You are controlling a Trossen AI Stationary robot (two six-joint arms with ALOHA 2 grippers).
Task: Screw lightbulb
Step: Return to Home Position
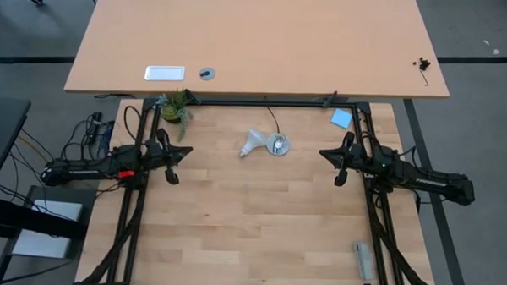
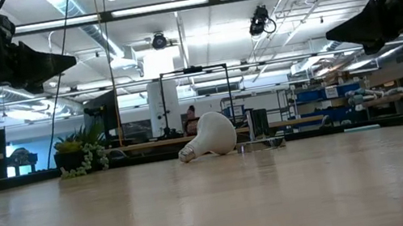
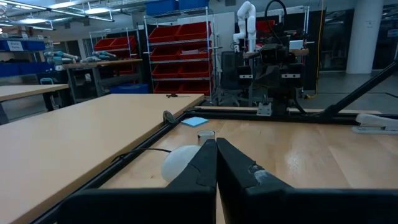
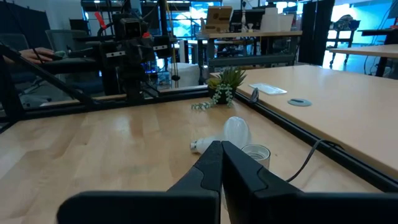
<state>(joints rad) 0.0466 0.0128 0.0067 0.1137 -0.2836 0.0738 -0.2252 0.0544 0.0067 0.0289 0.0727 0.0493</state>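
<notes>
Where the overhead camera looks down, a pale wood-plank tabletop sits inside a black frame, with a second, smoother desk beyond its far edge. The lightbulb lies on its side near the far centre, its screw base pointing left and slightly near, just beside a round silver socket with a black cord. The left end effector hangs well to the bulb's left and the right end effector well to its right, both aimed inward. A small plant stands at the far left and a blue pad lies at the far right.

From tabletop height, a workshop with ceiling lights and shelving fills the background. The lightbulb rests on the wood between the plant and the socket, while the left end effector and right end effector are raised high above the surface on either side.

Through the left wrist camera, the left end effector has its fingers pressed together, with the lightbulb ahead and apart from them; red storage bins line the room behind.

Through the right wrist camera, the right end effector is likewise pressed together and holds nothing, with the lightbulb and socket lying ahead of it.
</notes>
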